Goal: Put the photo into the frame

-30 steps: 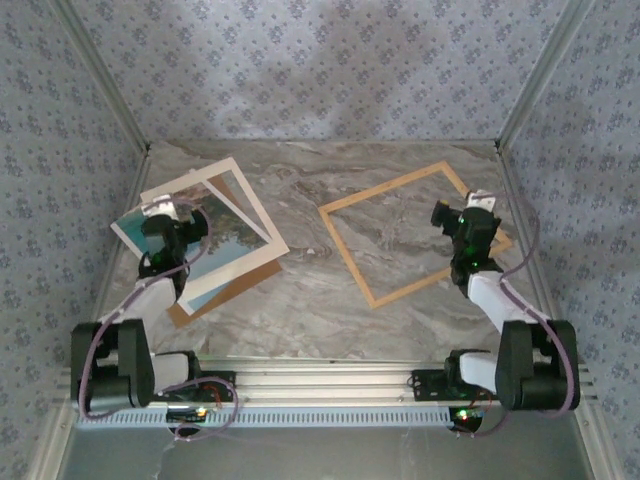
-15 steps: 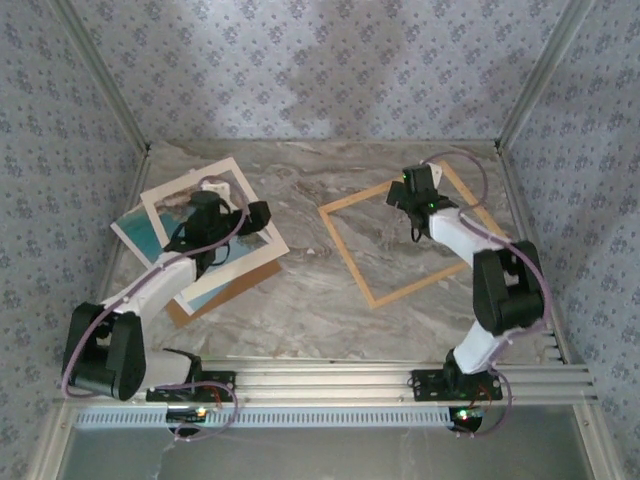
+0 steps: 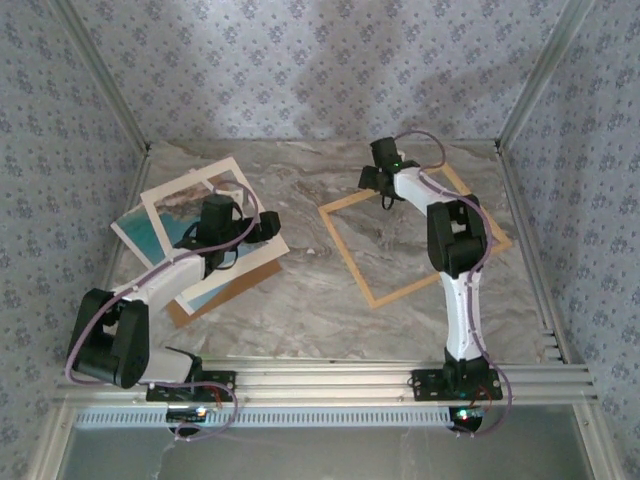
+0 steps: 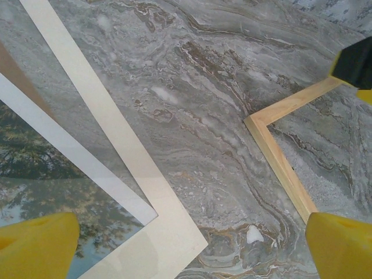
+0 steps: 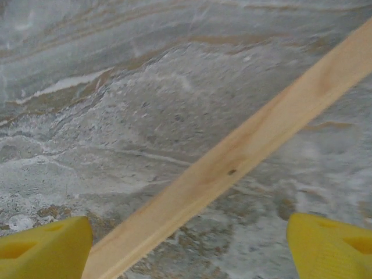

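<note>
Now | left gripper (image 3: 266, 226) fingers spread, above cream mat's (image 3: 188, 178) right corner | right gripper (image 5: 186, 247) fingers spread, over frame's (image 3: 347, 258) upper-left rail | photo (image 3: 148, 236) under mat, middle left; frame lies centre-right.

Robot test booth, not a home: I work at a marble-patterned bench (image 3: 300, 300) boxed in on three sides by walls (image 3: 300, 60) of blue-grey floral print, hung between bare aluminium posts (image 3: 100, 80). My left arm (image 3: 150, 290) and right arm (image 3: 460, 310) are bolted to a ribbed metal rail (image 3: 330, 385) along the bench's near edge.
</note>
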